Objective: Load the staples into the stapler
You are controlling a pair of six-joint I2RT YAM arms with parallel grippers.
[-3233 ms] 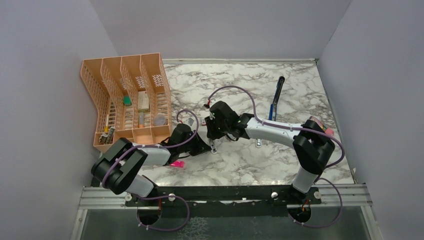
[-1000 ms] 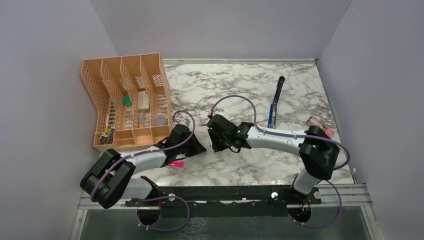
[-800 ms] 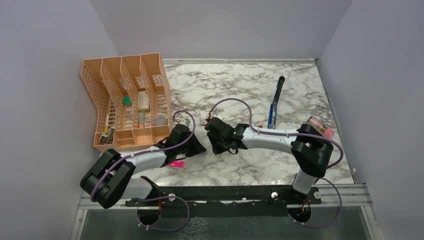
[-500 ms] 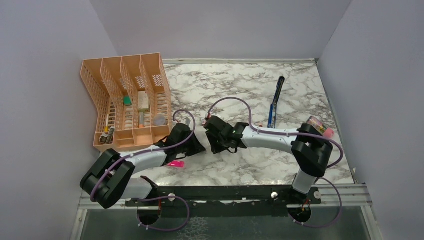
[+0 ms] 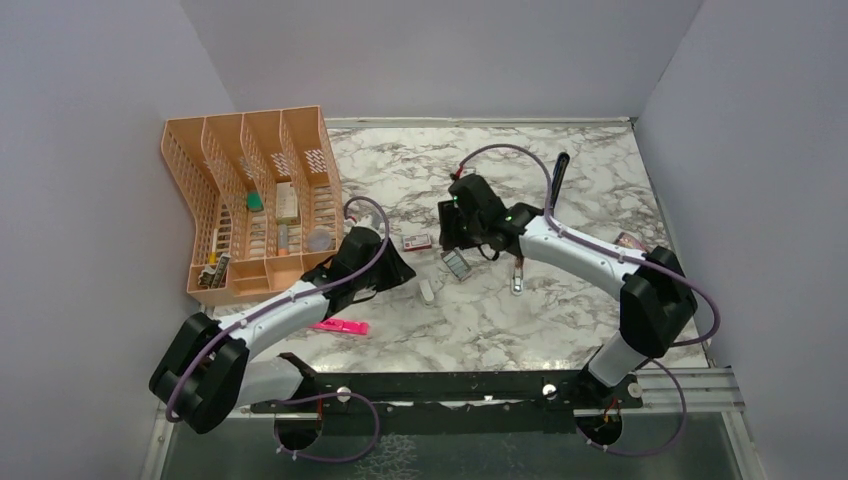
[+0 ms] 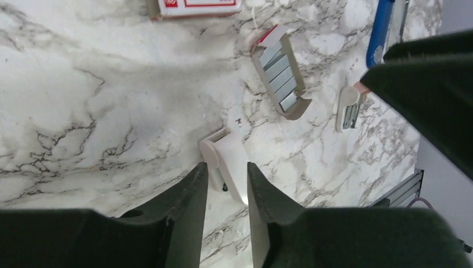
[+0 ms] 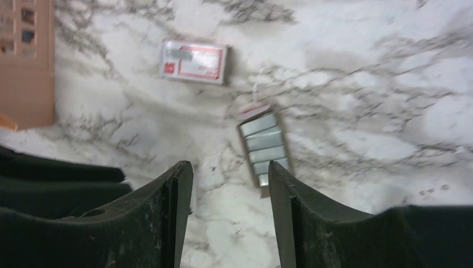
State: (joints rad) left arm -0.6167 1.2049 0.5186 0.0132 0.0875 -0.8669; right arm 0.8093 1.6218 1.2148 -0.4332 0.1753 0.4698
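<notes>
The staples (image 5: pixel 456 263) lie as a silvery block in a small tray on the marble; the tray also shows in the left wrist view (image 6: pixel 280 72) and the right wrist view (image 7: pixel 263 148). The red-and-white box (image 5: pixel 417 240) lies just left of it. The blue stapler (image 5: pixel 559 170) lies at the far right, partly hidden by the right arm. My right gripper (image 5: pixel 450 235) is open and empty, hovering above the tray's far end. My left gripper (image 5: pixel 403 272) is open by a narrow gap over a small white capsule piece (image 6: pixel 226 162), not holding it.
A peach organizer (image 5: pixel 255 200) with several small items stands at the left. A pink highlighter (image 5: pixel 340 326) lies by the left arm. A small peach-pink piece (image 5: pixel 517 283) lies under the right arm. A small pink object (image 5: pixel 633 243) sits near the right wall.
My right gripper has moved away from the left gripper, toward the far side, uncovering the staples tray, the box and the white piece. The left arm has stretched forward a little.
</notes>
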